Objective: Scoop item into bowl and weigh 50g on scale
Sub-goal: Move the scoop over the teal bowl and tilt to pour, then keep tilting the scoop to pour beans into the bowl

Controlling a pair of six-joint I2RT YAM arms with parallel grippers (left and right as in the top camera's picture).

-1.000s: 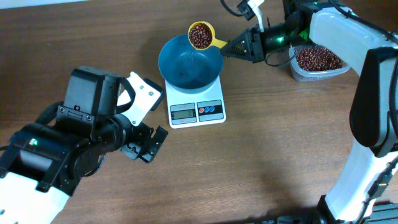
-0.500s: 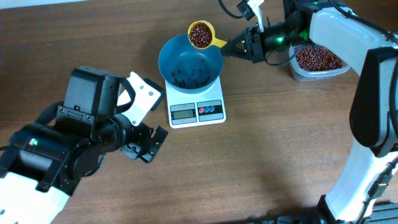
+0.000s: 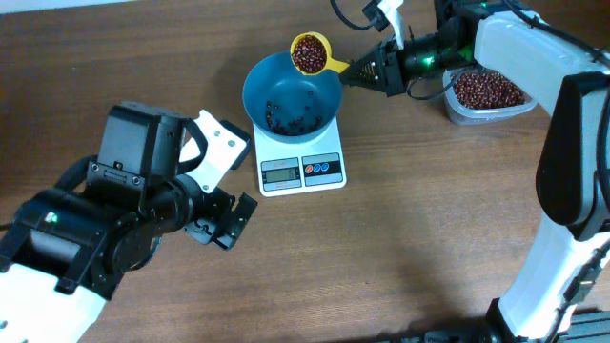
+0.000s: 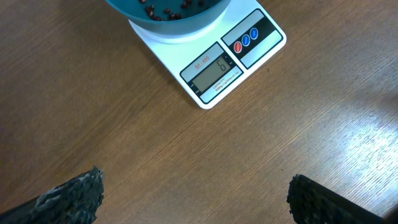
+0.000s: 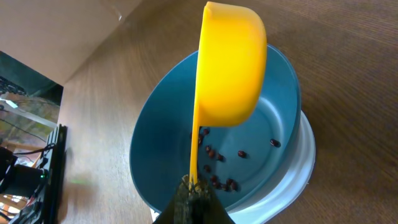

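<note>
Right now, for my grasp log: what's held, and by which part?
The right gripper holds the yellow scoop by its handle end; the left gripper holds nothing.

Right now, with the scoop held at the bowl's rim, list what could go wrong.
1. The yellow scoop in the right end effector sits at the far rim of the bowl, so some beans may fall outside it.
2. The scoop is heaped. A fast tip could dump too many and overshoot the target.
3. Bumping the bowl could shift it on the scale and upset the reading.
</note>
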